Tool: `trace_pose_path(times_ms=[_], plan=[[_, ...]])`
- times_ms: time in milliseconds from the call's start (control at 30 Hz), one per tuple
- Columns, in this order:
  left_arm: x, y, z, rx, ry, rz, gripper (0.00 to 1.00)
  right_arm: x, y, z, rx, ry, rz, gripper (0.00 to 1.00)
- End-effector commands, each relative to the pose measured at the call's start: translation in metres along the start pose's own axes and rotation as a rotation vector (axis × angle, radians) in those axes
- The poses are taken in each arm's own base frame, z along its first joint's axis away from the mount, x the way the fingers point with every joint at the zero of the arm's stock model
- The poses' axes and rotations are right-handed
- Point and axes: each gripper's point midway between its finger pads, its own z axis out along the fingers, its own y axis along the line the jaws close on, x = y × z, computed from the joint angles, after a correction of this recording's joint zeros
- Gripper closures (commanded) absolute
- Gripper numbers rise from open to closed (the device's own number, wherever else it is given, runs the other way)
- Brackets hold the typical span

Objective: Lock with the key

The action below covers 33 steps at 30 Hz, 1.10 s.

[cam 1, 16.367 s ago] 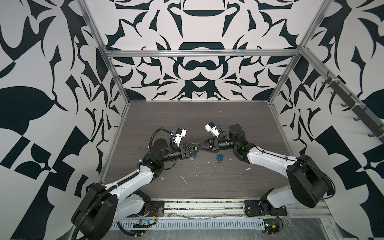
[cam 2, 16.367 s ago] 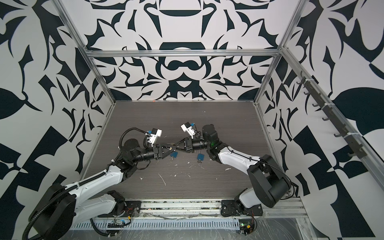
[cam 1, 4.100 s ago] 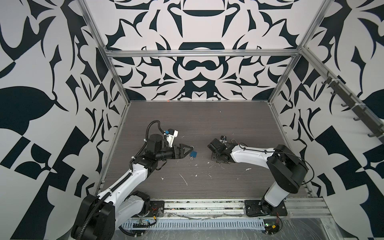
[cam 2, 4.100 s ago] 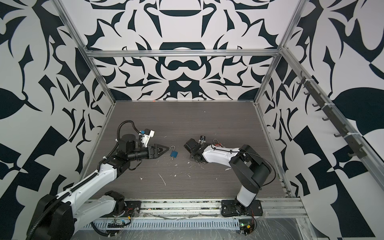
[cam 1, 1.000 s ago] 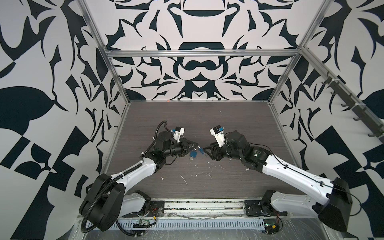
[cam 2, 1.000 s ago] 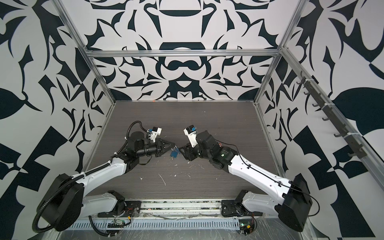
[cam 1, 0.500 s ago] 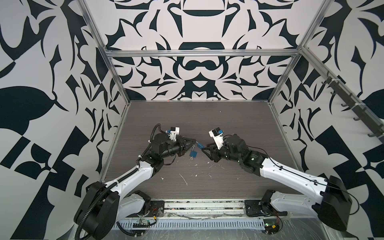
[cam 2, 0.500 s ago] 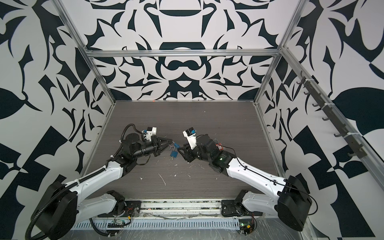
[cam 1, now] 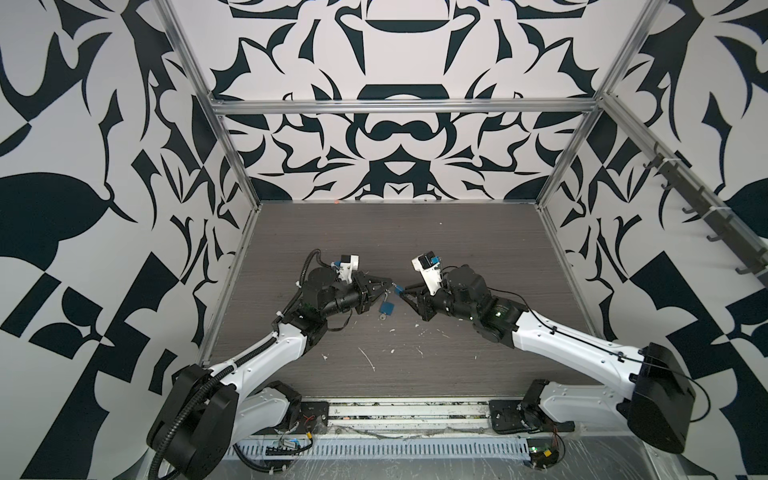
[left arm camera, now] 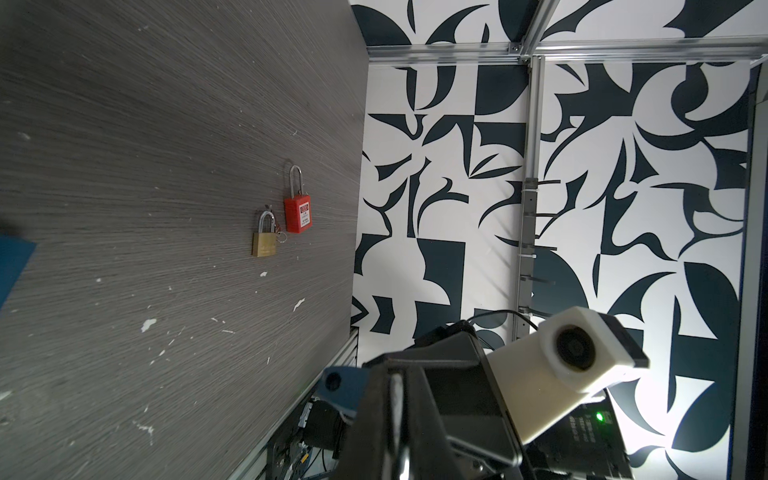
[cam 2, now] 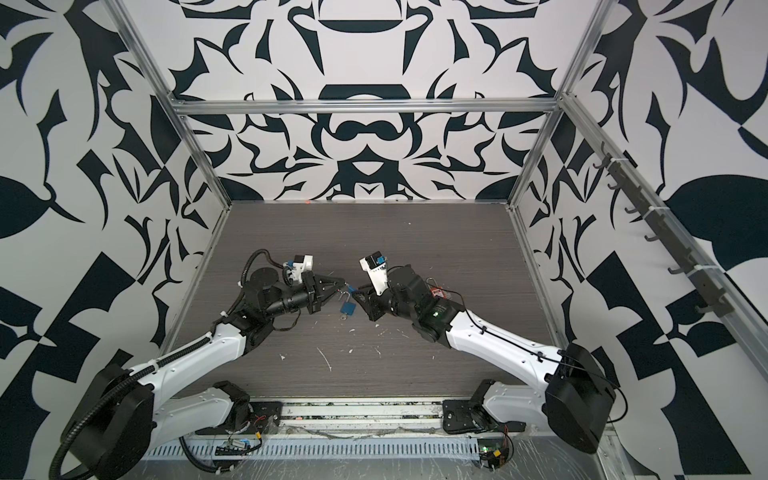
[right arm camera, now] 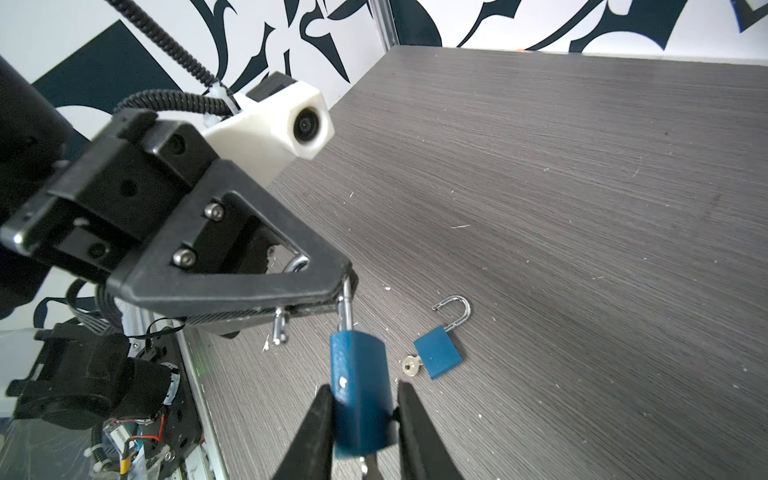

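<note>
Risks, biggest parts first. The left gripper (right arm camera: 343, 291) is clamped shut on the open shackle (right arm camera: 345, 309) of the held blue padlock (right arm camera: 357, 361). The right gripper (right arm camera: 365, 388) has its jaws still part open around the lock body, not yet closed on it.

- **Two rigid grips on one small lock, once the right one closes:** if they pull or twist out of line, I'd expect the thin shackle to slide out of the left pinch, or the body to swivel between the right fingers.
- **Free shackle end:** it hangs outside the body, so it has to line up with its hole before any push. A skewed push would likely jam it.
- **A drop:** the lock would land on or by the loose blue padlock (right arm camera: 437, 352), just below on the table (right arm camera: 582, 208), and could knock that one's key (right arm camera: 410, 365).

Position: the held lock is off the table, between the two grippers, near the table's middle. A bit of metal (right arm camera: 364, 467) shows under its body between the right fingers. It may be a key, can't tell.

Count:
- **Grippers:** 2.
- **Padlocks:** 4.
  - 2 blue, one held and one loose with its shackle open.
  - 1 red padlock (left arm camera: 298, 214) and 1 brass padlock (left arm camera: 264, 244), lying side by side over by the right arm, both shackles apparently shut.
- **Keys:** 1 for sure, in the base of the loose blue lock. Something small sits by the brass one, too small to call.
</note>
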Motion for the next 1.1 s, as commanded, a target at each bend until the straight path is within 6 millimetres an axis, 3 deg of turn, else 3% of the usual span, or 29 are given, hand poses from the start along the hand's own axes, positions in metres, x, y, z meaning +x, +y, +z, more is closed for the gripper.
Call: trace_pose_path(times_ms=[0, 267, 433, 733, 833, 933, 1000, 1067], plan=[[0.001, -0.011, 0.0, 0.063, -0.001, 0.01, 1.0, -0.025, 0.015, -0.002, -0.05, -0.066, -0.007, 0.76], [-0.001, -0.008, 0.002, 0.073, -0.004, -0.005, 1.0, -0.025, 0.014, -0.005, -0.042, -0.073, -0.002, 0.79], [-0.001, -0.009, 0.003, 0.088, -0.001, -0.009, 1.0, -0.023, 0.013, -0.001, -0.046, -0.063, 0.015, 0.7], [-0.001, -0.015, 0.003, 0.116, 0.001, -0.009, 1.0, -0.022, 0.014, 0.005, -0.057, -0.049, 0.029, 0.7], [0.0, -0.017, 0.003, 0.119, 0.009, -0.005, 1.0, -0.022, 0.014, 0.005, -0.054, -0.052, 0.032, 0.79], [0.001, -0.015, 0.003, 0.118, 0.01, -0.002, 1.0, -0.027, 0.016, 0.002, -0.06, -0.072, 0.036, 0.93], [0.001, -0.011, 0.002, 0.113, 0.01, -0.002, 1.0, -0.032, 0.017, -0.002, -0.062, -0.087, 0.045, 0.94], [0.002, -0.009, 0.002, 0.11, 0.009, 0.002, 1.0, -0.035, 0.018, -0.006, -0.062, -0.097, 0.054, 0.89]])
